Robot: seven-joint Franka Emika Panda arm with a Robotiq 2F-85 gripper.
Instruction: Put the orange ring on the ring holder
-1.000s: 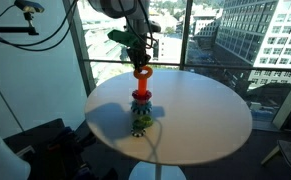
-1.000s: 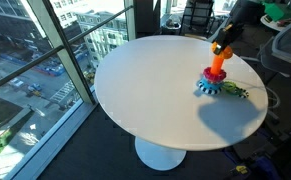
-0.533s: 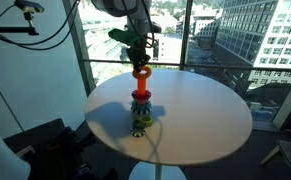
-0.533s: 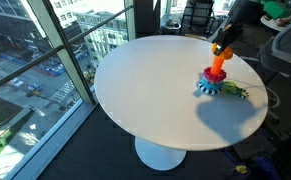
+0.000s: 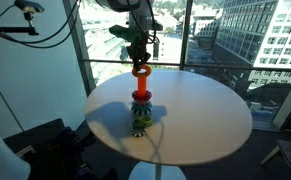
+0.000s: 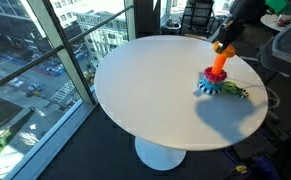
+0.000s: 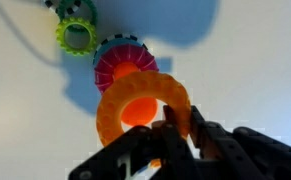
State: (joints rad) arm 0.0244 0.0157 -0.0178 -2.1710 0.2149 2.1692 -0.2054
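My gripper is shut on the rim of the orange ring, which hangs flat right above the ring holder. Through the ring's hole I see the top of the orange-red peg. In both exterior views the orange ring hangs a little above the ring holder, which stands on a round white table with red and teal rings around its lower part. The gripper comes down from above.
A yellow-green patterned ring lies on the table next to the holder's base. Floor-to-ceiling windows stand close behind the table. A cable's shadow falls across the table top.
The ring and gripper have risen very slightly above the peg. Nothing else has moved.
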